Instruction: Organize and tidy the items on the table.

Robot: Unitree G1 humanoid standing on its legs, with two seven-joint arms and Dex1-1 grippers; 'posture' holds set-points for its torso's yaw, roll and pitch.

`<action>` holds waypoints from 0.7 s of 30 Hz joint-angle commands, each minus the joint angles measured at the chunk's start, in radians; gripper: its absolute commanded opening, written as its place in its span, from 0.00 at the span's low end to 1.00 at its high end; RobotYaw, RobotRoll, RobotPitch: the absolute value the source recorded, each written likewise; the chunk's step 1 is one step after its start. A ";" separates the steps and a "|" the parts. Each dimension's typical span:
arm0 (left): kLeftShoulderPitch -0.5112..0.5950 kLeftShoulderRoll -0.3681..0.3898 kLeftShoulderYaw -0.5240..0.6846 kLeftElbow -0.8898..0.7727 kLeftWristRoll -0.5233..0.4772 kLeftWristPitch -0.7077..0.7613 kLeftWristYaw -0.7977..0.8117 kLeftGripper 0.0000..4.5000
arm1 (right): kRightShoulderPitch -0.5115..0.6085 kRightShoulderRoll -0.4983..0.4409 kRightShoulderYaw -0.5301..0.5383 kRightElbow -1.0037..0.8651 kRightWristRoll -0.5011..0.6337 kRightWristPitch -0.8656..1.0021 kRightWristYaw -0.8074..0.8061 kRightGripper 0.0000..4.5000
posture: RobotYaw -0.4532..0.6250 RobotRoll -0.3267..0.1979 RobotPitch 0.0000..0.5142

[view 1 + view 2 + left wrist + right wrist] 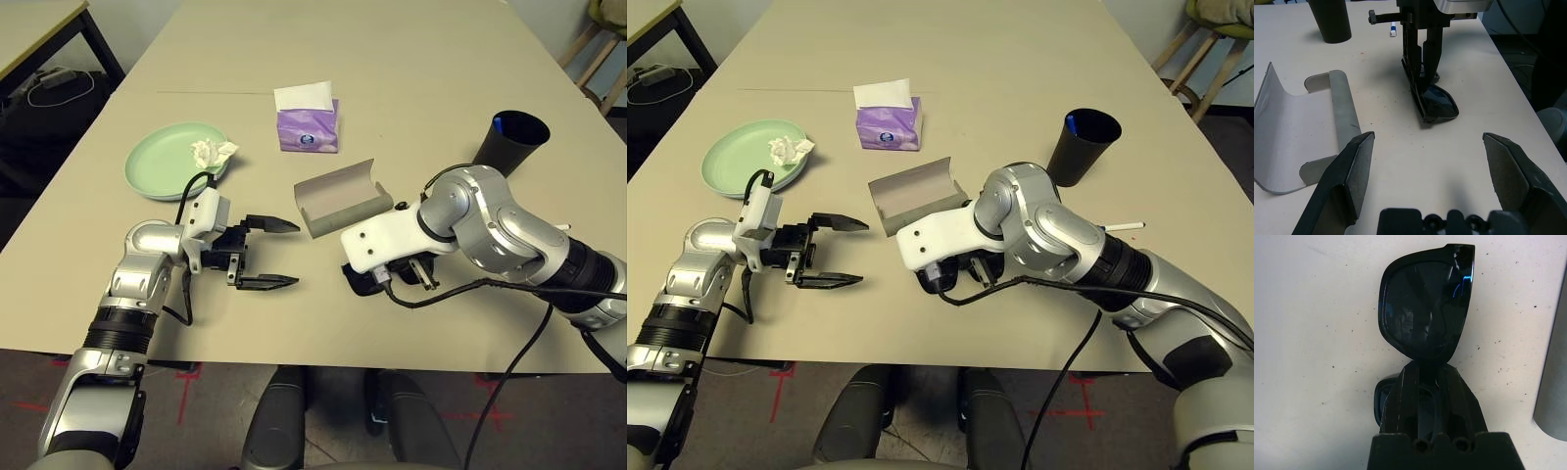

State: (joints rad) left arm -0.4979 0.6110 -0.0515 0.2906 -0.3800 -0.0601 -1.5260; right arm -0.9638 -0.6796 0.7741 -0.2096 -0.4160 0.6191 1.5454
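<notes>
While right gripper (1422, 382) pinches black plastic sunglasses (1425, 308) | open grey glasses case (338, 196) at its 11 o'clock | left gripper (265, 253) spread, empty | risk: narrow bridge pinch may let sunglasses twist, miss case.

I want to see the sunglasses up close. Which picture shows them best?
The right wrist view: the black sunglasses appear large there, one lens plain, pinched in the right gripper. The left wrist view shows them smaller, with the lenses facing up. In the head views the right arm hides most of them.
</notes>
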 commanded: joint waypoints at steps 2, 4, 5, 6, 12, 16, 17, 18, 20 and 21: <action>-0.001 0.008 -0.013 0.002 0.010 -0.004 -0.008 1.00 | 0.001 0.003 -0.002 0.014 -0.010 -0.009 0.000 0.09 | 0.63 0.62 0.34; -0.004 0.008 -0.014 0.006 0.011 -0.004 -0.010 1.00 | -0.004 0.002 -0.007 0.014 -0.008 -0.015 0.001 0.09 | 0.62 0.62 0.33; -0.006 0.008 -0.014 0.008 0.012 -0.003 -0.011 1.00 | -0.008 0.001 -0.010 0.015 -0.006 -0.019 0.002 0.09 | 0.62 0.62 0.33; -0.008 0.008 -0.015 0.009 0.012 -0.003 -0.011 1.00 | -0.011 0.001 -0.014 0.015 -0.004 -0.024 0.002 0.09 | 0.62 0.62 0.33; -0.014 0.010 -0.016 0.012 0.012 0.003 -0.014 1.00 | -0.056 -0.005 -0.061 -0.003 0.028 -0.035 0.021 0.09 | 0.62 0.62 0.32; -0.022 0.010 -0.015 0.019 0.013 0.005 -0.016 1.00 | -0.096 -0.010 -0.101 -0.007 0.058 -0.052 0.037 0.09 | 0.62 0.62 0.31; -0.023 0.010 -0.015 0.020 0.013 0.005 -0.016 1.00 | -0.102 -0.010 -0.107 -0.007 0.062 -0.056 0.040 0.09 | 0.62 0.62 0.31; -0.025 0.010 -0.015 0.023 0.014 0.005 -0.016 1.00 | -0.106 -0.009 -0.112 -0.006 0.065 -0.058 0.041 0.09 | 0.62 0.62 0.30; -0.027 0.011 -0.014 0.024 0.014 0.006 -0.015 1.00 | -0.116 -0.009 -0.123 -0.002 0.073 -0.069 0.041 0.09 | 0.62 0.62 0.30; -0.028 0.011 -0.013 0.025 0.014 0.008 -0.012 1.00 | -0.122 -0.007 -0.127 0.003 0.076 -0.076 0.039 0.09 | 0.62 0.62 0.30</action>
State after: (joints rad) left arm -0.5258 0.6119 -0.0516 0.2983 -0.3797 -0.0564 -1.5317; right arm -1.0738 -0.6854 0.6685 -0.1985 -0.3559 0.5564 1.5781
